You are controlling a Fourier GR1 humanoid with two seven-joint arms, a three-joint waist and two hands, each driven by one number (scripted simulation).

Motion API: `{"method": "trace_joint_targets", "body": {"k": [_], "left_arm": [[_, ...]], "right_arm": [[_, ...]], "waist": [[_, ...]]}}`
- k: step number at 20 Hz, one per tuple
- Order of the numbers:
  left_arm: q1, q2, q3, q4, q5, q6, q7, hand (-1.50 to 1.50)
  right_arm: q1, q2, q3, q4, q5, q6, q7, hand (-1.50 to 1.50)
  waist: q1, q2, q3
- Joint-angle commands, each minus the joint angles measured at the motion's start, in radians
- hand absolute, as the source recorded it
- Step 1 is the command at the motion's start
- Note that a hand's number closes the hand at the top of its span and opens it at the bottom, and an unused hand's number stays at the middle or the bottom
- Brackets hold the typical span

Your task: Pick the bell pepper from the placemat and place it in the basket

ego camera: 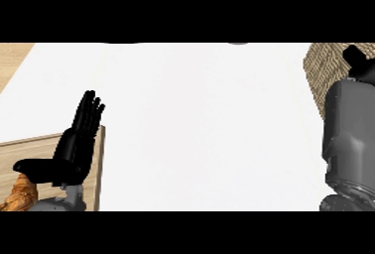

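No bell pepper could be seen anywhere in the frame, so the deciding relation had to be judged from the arms. The right hand (359,61) sat at the upper right edge, at the end of the grey right forearm (350,129), which ran up the right side of the frame. It lay over the woven basket (315,69), which was cut off by that same edge. So little of this hand showed that it could not be told whether it was clamped on something or held nothing. If it did carry the pepper, the pepper would already be above the basket and hidden by the hand.

The left hand (73,149) rested at the lower left, spread open and pointing up the frame, holding nothing. It stood over the right edge of a tan slab, probably the placemat (36,149). An orange-brown lump (18,192) showed in the lower left corner, just below this hand, too cut off to name. The white counter (205,124) filled the middle
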Motion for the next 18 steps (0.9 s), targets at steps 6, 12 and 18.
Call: {"method": "trace_joint_targets", "body": {"k": [6,12,18], "left_arm": [[0.035,-0.018,0.002,0.038,-0.006,-0.004,-0.049,0.00],[-0.001,-0.014,0.009,0.019,0.008,-0.005,0.018,0.00],[0.012,-0.008,0.015,0.039,0.009,-0.026,-0.015,0.00]], "right_arm": [[-0.006,0.109,-0.023,-0.273,0.186,0.042,0.256,-1.50],[0.038,0.115,0.116,-0.391,0.111,0.067,0.235,-1.50],[0.109,0.116,0.317,-0.494,-0.020,0.120,0.230,-1.50]], "waist": [[-0.021,-0.006,0.001],[-0.012,-0.019,0.002],[-0.004,-0.021,0.002]]}}
